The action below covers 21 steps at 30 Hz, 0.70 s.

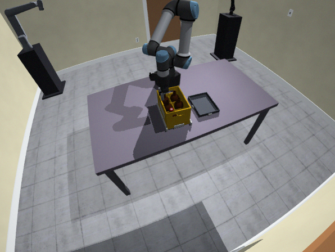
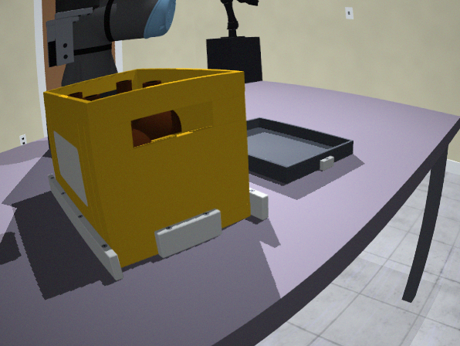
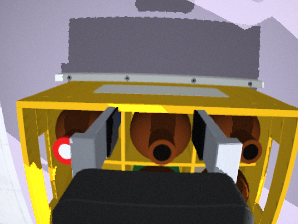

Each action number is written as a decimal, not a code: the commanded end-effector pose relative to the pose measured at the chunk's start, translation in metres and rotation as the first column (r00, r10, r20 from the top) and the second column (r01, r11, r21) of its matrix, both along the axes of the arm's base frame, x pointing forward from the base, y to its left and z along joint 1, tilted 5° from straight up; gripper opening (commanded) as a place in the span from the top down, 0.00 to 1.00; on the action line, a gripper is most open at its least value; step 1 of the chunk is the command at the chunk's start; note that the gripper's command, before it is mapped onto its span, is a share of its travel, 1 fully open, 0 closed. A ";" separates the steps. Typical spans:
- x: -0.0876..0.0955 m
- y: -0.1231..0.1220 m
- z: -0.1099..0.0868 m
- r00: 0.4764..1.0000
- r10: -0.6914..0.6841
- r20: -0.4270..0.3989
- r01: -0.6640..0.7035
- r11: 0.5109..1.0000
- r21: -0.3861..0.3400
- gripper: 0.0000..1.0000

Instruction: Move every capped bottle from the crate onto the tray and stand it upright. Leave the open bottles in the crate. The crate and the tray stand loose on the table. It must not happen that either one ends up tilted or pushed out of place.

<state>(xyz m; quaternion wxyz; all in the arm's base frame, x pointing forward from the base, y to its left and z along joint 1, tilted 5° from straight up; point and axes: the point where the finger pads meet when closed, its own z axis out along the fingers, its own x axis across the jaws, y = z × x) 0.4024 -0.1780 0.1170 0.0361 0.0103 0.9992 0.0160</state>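
Observation:
A yellow crate [image 1: 178, 118] [image 2: 162, 174] [image 3: 166, 107] stands on the purple table [image 1: 126, 140] [image 2: 347, 116] and holds several brown bottles. One bottle has a red cap [image 1: 171, 109] [image 3: 64, 151]; it stands in the crate's near left part in the top view. An open bottle [image 3: 161, 152] shows below and between my fingers in the wrist view, and another open one [image 3: 252, 151] is to its right. My gripper [image 1: 164, 94] [image 3: 155, 123] is open and empty, just above the crate's far left end. The black tray [image 1: 208, 113] [image 2: 343, 144] lies empty to the right of the crate.
Grey guide blocks [image 2: 187, 232] sit against the crate's base. Two black pedestals with camera arms [image 1: 42, 70] [image 1: 227, 36] stand on the floor beyond the table. The table's front edge runs close to the crate in the exterior view.

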 end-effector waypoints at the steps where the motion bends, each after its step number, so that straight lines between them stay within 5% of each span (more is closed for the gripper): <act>1: 0.000 0.007 0.001 1.000 0.000 0.001 0.000 1.000 -0.001 0.00; 13: -0.004 0.047 0.002 1.000 -0.001 0.004 0.001 1.000 -0.003 0.00; 21: -0.004 0.052 0.002 1.000 0.000 0.003 0.000 1.000 -0.002 0.00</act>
